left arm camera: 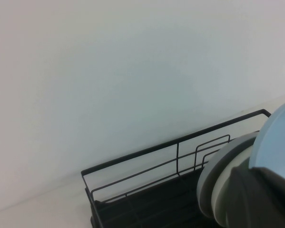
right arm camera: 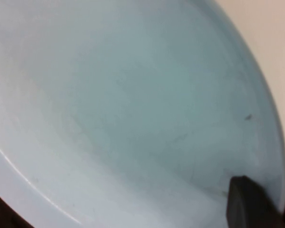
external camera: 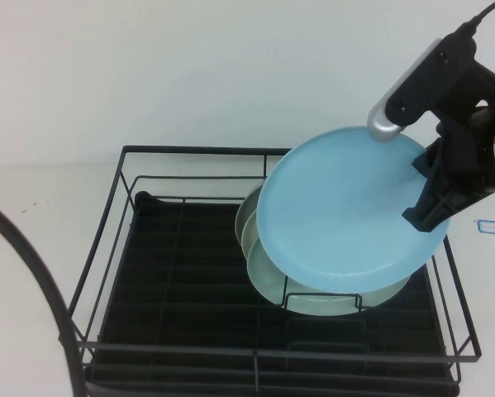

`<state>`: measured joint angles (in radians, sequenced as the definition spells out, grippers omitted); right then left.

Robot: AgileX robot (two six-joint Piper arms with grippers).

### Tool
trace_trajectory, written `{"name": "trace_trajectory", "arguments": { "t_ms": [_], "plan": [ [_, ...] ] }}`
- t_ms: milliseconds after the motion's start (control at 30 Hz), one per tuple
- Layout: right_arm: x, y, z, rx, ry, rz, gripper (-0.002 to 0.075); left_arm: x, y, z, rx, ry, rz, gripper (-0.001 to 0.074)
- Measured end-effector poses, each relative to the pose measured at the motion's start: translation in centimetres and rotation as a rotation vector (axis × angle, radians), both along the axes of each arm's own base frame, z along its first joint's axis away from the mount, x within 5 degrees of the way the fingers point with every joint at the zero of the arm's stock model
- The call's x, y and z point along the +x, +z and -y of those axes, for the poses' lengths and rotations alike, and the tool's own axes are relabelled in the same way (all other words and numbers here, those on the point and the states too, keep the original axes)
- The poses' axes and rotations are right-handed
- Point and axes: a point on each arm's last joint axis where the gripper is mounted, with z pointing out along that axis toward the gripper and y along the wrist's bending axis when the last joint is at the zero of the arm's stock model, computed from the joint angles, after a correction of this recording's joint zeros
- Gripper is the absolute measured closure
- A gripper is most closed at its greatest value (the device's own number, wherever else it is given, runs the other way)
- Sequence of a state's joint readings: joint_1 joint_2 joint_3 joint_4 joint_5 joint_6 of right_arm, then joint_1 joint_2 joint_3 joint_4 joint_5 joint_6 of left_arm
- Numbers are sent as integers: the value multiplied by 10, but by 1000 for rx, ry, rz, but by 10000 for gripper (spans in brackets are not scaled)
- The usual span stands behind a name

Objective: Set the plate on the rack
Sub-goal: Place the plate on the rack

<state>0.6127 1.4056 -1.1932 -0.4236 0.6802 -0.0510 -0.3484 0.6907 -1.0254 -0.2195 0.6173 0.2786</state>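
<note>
Sky-blue plate [external camera: 346, 207] tilted above rack [external camera: 107, 248], right gripper [external camera: 435, 192] clamped on rim; left gripper unseen, closed.

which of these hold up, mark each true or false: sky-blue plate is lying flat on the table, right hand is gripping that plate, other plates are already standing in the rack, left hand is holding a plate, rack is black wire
1. The sky-blue plate lies flat on the table. False: it is held tilted in the air above the rack.
2. The right hand grips the sky-blue plate at its rim. True.
3. Other plates already stand in the rack, just behind the sky-blue one. True.
4. The left hand holds a plate. False: it is out of view, shut, and no plate shows in its grip.
5. The rack is black wire with a black slotted base. True.
</note>
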Motion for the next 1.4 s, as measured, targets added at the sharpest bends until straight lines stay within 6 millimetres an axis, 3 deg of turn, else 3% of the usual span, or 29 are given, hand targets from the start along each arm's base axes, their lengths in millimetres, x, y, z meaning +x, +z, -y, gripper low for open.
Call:
{"name": "trace_trajectory", "arguments": {
  "t_ms": [400,867,1100,1400],
  "plan": [
    [3,3,-2,33,-35,54,697,1,1,-1,16,13,20,735],
    [10,-27,-10,28,-6,40,696,2,1,-3,49,30,31,735],
    [9,-12,-8,29,18,145,700,2,1,-4,63,37,38,735],
    [9,-9,-9,27,27,168,700,2,1,-4,65,39,43,735]
  ]
}}
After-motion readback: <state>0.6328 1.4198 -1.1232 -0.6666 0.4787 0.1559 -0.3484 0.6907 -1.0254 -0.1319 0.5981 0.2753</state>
